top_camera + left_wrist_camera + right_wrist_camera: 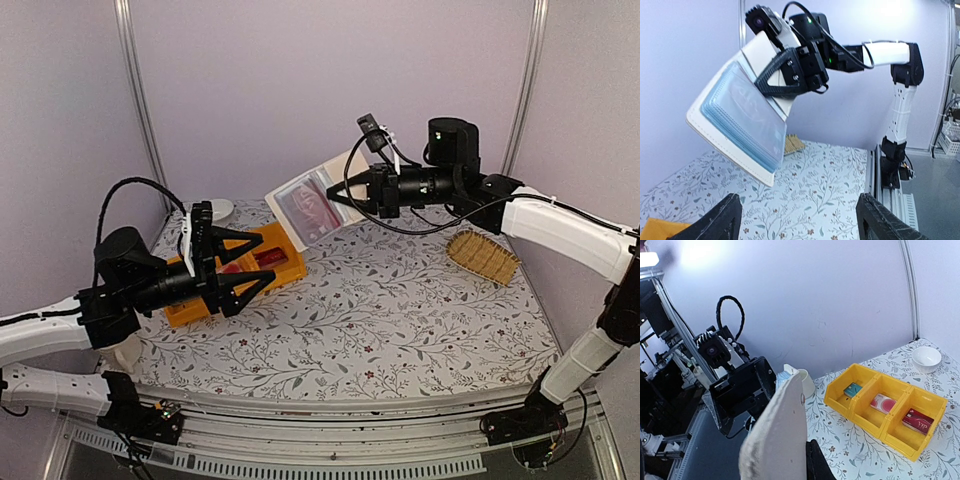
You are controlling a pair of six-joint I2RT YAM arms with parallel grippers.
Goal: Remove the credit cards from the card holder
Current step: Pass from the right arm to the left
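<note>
My right gripper (345, 195) is shut on the card holder (310, 208) and holds it tilted in the air over the back of the table. A red credit card (310, 205) shows through its clear sleeve. In the left wrist view the card holder (740, 125) shows pale blue leaves and a white cover, with the right gripper (790, 75) clamped on its top edge. My left gripper (262, 262) stands open with nothing between its fingers (715, 220), over the yellow bins (290, 268). The bins hold a teal card (853, 389), a pink card (883, 403) and a red card (918, 422).
A woven straw basket (482, 255) lies at the right of the table. A white bowl (215, 208) sits behind the bins at the back left. A white cup (802, 382) stands near the left arm's base.
</note>
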